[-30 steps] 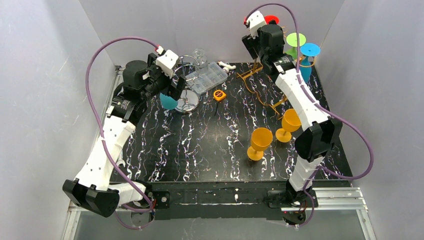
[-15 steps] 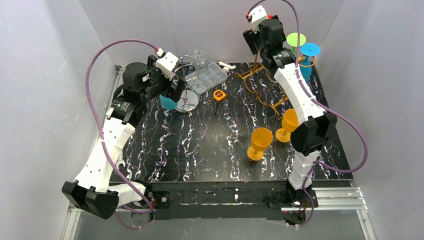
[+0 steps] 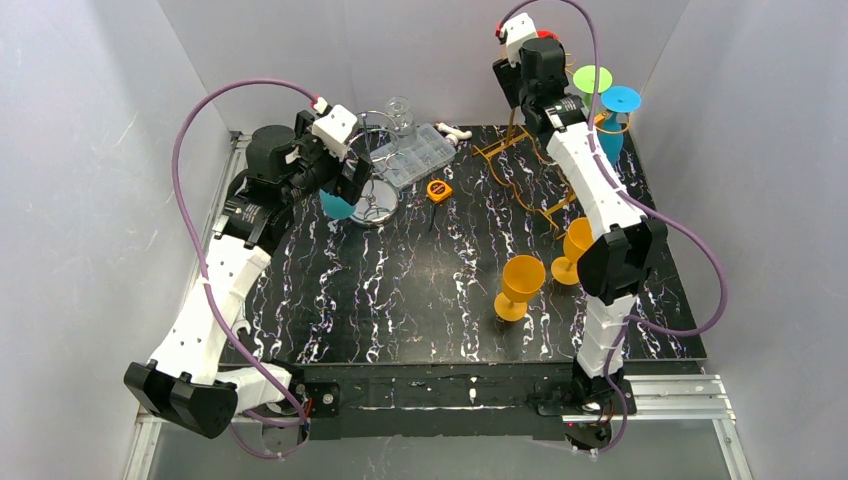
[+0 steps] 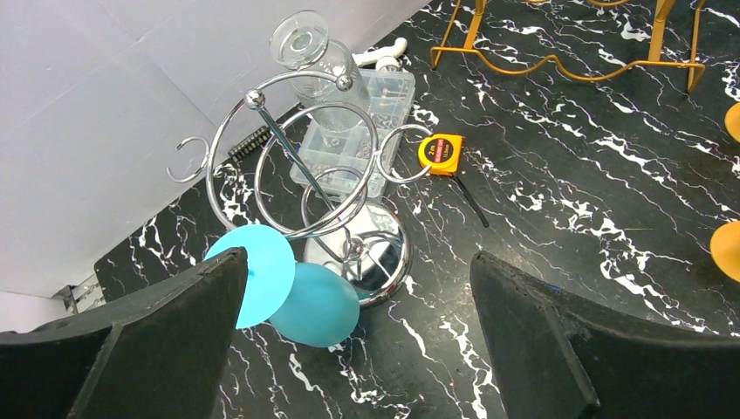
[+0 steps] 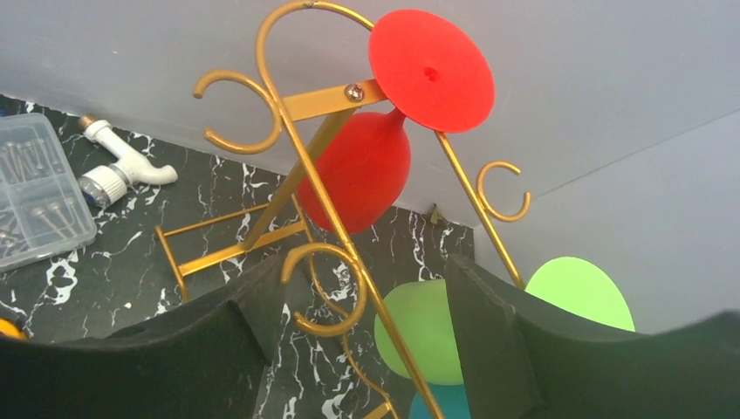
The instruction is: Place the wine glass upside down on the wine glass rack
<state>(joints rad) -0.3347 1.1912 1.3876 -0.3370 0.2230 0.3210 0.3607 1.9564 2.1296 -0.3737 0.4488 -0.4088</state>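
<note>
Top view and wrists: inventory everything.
table: 1, black marbled, underneath
gold rack: 1, gold, far right
red glass: 1, red, inverted, gold rack
green glass: 1, green, gold rack
blue glasses: 2, blue, gold rack; by chrome rack
orange glasses: 2, orange, upright, near right
chrome rack: 1, silver, far left
clear glass: 1, clear, inverted, chrome rack
parts box: 1, clear, far centre
tape measure: 1, yellow, beside box
pipe fitting: 1, white, behind box
left hand: 1, black, open, over chrome rack
right hand: 1, black, open, at gold rack
</note>
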